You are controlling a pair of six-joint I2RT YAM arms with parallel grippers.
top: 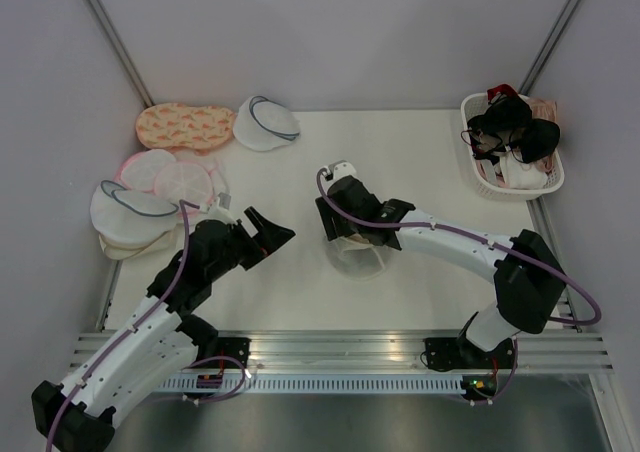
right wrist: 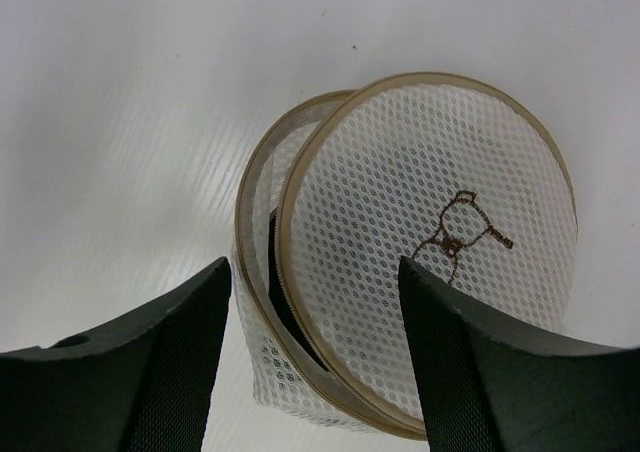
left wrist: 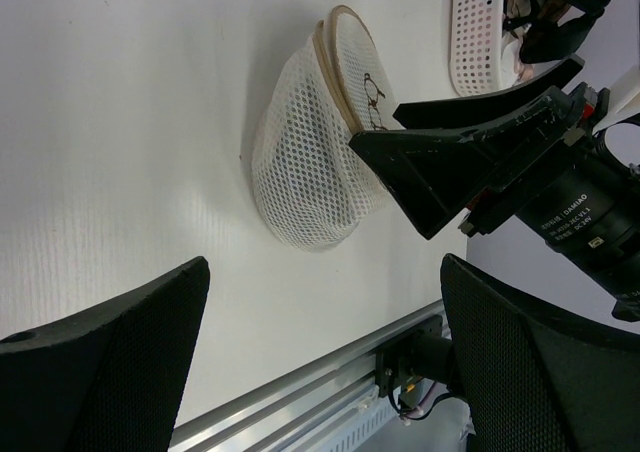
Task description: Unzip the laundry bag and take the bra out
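- The laundry bag (right wrist: 430, 242) is lying near the middle of the table (top: 430, 162). It is tipped on its side, and its round face with the little bra drawing (right wrist: 455, 237) is showing to the right wrist camera.
- Its tan zipper rim (right wrist: 300, 172) is gaping along one side, so the bag is looking partly unzipped.
- Something dark is peeking out of that gap. It is probably the bra (right wrist: 283, 272), but the slit is too thin to be sure.
- The right gripper (right wrist: 312, 272) is hanging right over the bag with its two fingers apart, and it is clamping nothing.
- The left gripper (top: 272, 227) is waiting just left of the bag with its fingers spread wide, and it is holding nothing.
- To do this step well, one gripper should be pinning the mesh down while the other is running the zipper the rest of the way round. A soft bag will likely be sliding and folding if nothing is holding it.
- The zipper pull is not showing in any view, so finding it is coming first.
- The gap should be opening wide before a finger goes in, or mesh may be getting pinched along with the bra.
- The table is looking white and smooth.
- At the far right, a white basket (top: 548, 184) is holding black and pink things.
- At the left, a pile of pouches (top: 150, 197) with pink and grey rims is sitting by the wall.
- Farther back, an orange spotted pouch (top: 185, 125) and a grey-rimmed pouch (top: 265, 122) are lying side by side.
- Pale walls (top: 330, 32) are closing in the table, and a metal rail (top: 340, 347) is running along the near edge.
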